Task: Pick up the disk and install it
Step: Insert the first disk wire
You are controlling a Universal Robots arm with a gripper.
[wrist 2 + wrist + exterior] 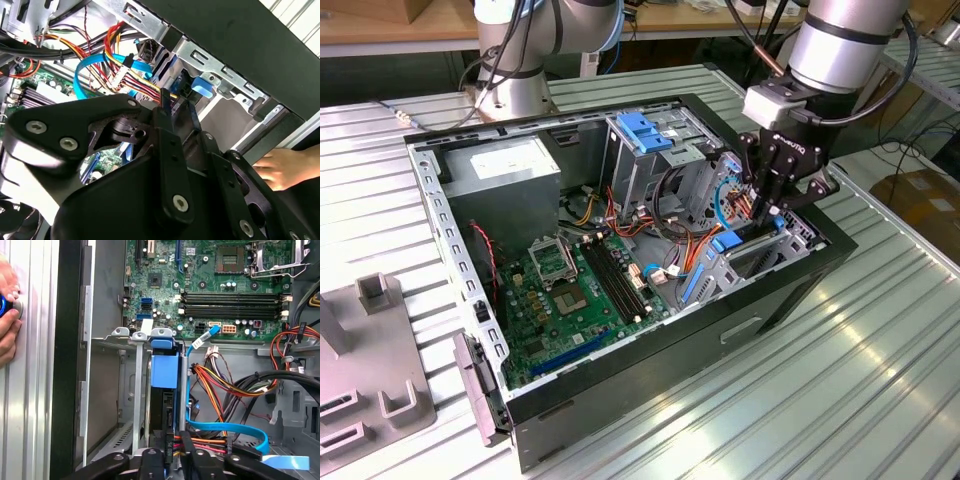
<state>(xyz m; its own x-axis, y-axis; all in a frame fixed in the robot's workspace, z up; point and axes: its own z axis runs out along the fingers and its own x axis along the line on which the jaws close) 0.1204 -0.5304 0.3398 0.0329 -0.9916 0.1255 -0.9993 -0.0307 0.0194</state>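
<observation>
Exterior view: open computer case (620,330) lies on its side on the slatted metal desk (840,380). The tool (768,205) hangs inside the case at its 3 o'clock end, over the drive bay. Motherboard (570,300) sits at about 7 o'clock inside the case, grey power supply (505,170) at 10 o'clock, a metal cage with a blue latch (642,130) at 12 o'clock. A second robot base (515,60) stands behind the case. A grey fixture (370,370) rests on the desk at the exterior view's left.

First wrist view: looks straight down into the bay. The disk (164,385) stands on edge in the slot, its blue bracket (164,367) uppermost, flanked by silver bay rails (136,390). The black fingers (187,450) close in on the disk's near edge, one on each side, so the tool appears clamped on the disk. A blue data cable (225,430) and the orange-red wire bundle (220,385) run just beside the slot. A person's hand (7,325) rests on the desk outside the case wall, at 9 o'clock of the slot.

Second wrist view: seen from behind the linkage (165,165), the finger tips meet at a thin dark edge next to a blue tab (202,86) in the bay frame. The hand (285,167) shows here past the case wall. Motherboard detail is mostly hidden here; the exterior view hides only the disk's far part behind the tool.
</observation>
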